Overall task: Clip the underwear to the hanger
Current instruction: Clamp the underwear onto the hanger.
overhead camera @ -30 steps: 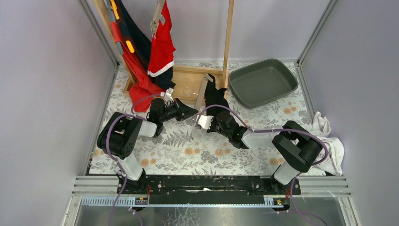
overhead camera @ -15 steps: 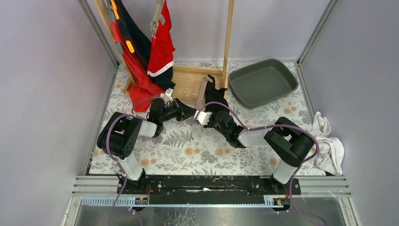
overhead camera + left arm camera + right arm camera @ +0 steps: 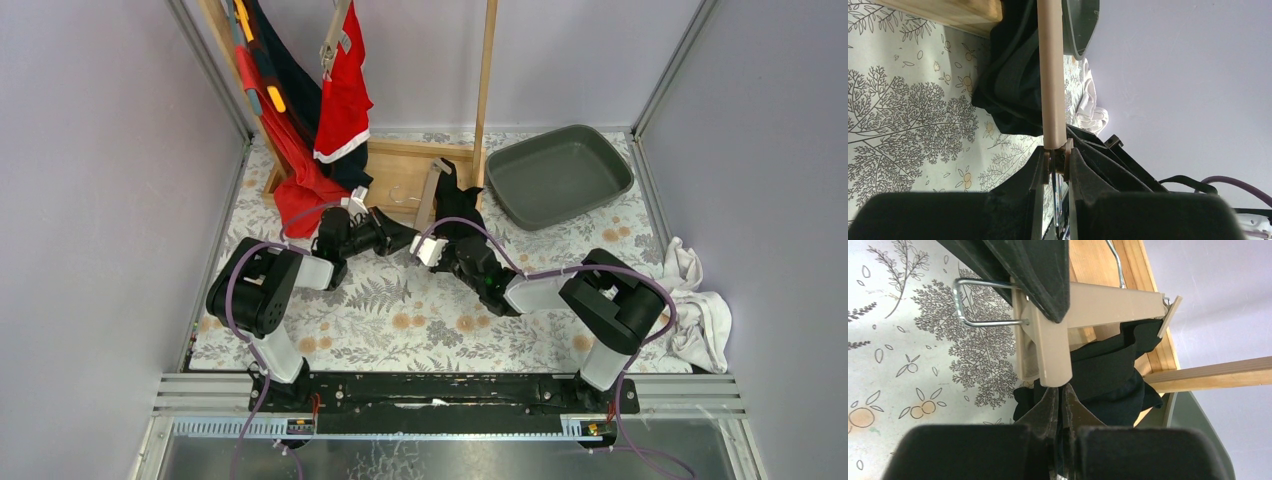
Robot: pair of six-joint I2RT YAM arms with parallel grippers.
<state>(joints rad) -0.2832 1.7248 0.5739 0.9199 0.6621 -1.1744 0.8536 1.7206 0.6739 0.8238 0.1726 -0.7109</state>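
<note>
The beige hanger (image 3: 432,195) lies tilted against the wooden base, with the black underwear (image 3: 460,205) bunched along it. In the left wrist view the hanger bar (image 3: 1050,75) runs straight up from my left gripper (image 3: 1057,156), which is shut on the clip at the bar's near end. My left gripper (image 3: 405,238) meets my right gripper (image 3: 428,242) at that end. In the right wrist view the clip (image 3: 1045,350) hangs just above my right gripper (image 3: 1060,392), whose jaws are pressed together on an edge of the underwear (image 3: 1108,365).
A grey tray (image 3: 560,175) sits at the back right. A wooden rack base (image 3: 395,165) and post (image 3: 486,80) stand behind the hanger. Red and navy garments (image 3: 335,100) hang at the back left. White cloth (image 3: 700,310) lies at the right edge.
My right gripper has moved up and left, closing in on the hanger's near clip and the left gripper. The left gripper has barely shifted.
</note>
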